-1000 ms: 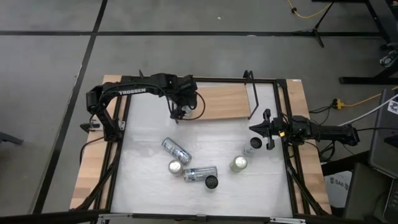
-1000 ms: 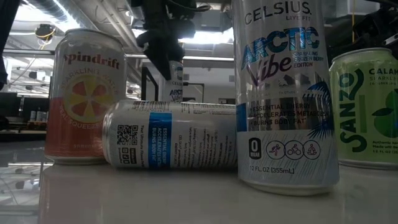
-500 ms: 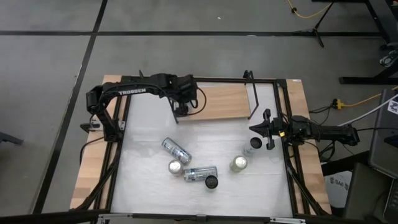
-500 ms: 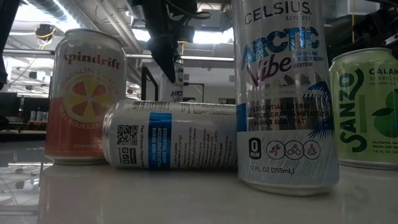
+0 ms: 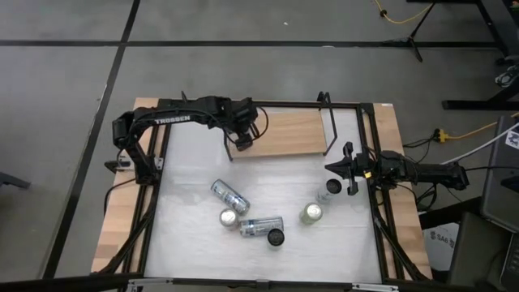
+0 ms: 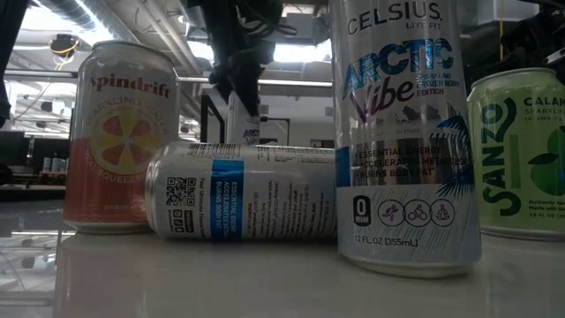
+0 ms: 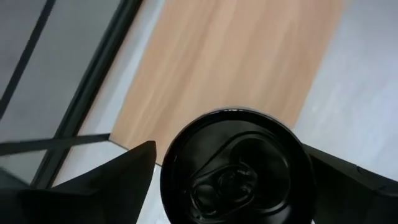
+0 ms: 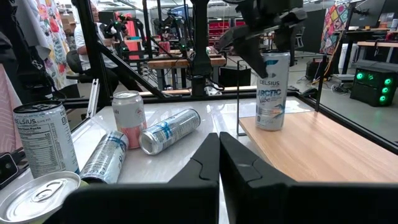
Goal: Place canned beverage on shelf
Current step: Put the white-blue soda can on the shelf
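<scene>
The light-wood shelf (image 5: 284, 134) lies at the table's far side, with a black wire upright (image 5: 328, 123) at its right end. My left gripper (image 5: 243, 139) is over the shelf's left end, open around a tall white Celsius can (image 8: 272, 90) with a black top (image 7: 239, 168). My right gripper (image 8: 219, 155) is shut and empty at the table's right side (image 5: 339, 169). Several other cans stand or lie on the white tabletop. My left gripper has the can's top between its two open fingers, one on each side. The fingers (image 8: 255, 59) come from above, pointing down. The can is upright with its base (image 8: 270, 126) on the shelf board.
On the tabletop (image 5: 186, 178) one can lies (image 5: 229, 195) beside an upright Spindrift can (image 5: 229, 218). Another lies (image 5: 261, 226) by a black-topped can (image 5: 276, 237). A green Sanzo can (image 5: 311, 213) and one more (image 5: 333, 186) stand near my right gripper. The shelf's middle and right part are bare.
My left gripper has gone a little toward the table's far edge and right, from the shelf's near edge to over its left end. The can has stayed where it was, upright.
</scene>
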### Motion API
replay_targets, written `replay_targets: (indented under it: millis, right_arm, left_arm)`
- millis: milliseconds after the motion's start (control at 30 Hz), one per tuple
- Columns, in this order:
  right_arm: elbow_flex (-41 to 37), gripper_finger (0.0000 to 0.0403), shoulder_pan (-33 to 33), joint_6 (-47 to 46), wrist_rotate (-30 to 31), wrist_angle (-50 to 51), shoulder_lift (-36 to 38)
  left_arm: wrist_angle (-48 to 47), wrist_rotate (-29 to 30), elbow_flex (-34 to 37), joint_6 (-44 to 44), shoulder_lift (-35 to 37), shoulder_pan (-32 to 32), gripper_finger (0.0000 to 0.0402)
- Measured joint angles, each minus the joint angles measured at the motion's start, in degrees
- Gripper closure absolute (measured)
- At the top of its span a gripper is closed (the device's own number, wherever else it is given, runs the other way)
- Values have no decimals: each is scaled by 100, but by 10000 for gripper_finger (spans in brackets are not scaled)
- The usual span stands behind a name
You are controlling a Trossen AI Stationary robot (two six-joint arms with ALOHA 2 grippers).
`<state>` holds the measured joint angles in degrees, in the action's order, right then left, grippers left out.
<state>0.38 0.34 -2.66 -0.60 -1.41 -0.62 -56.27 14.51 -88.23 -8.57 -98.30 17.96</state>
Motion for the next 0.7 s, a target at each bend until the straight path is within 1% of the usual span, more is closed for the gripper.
replay_targets:
  millis: [167,700]
  right_arm:
    - [0,403,1,0,0,2,-2]
    - [0,403,2,0,0,2,0]
  left_arm:
    - [0,90,0,-500,0,2,50]
    - [57,96,0,-2188,0,2,50]
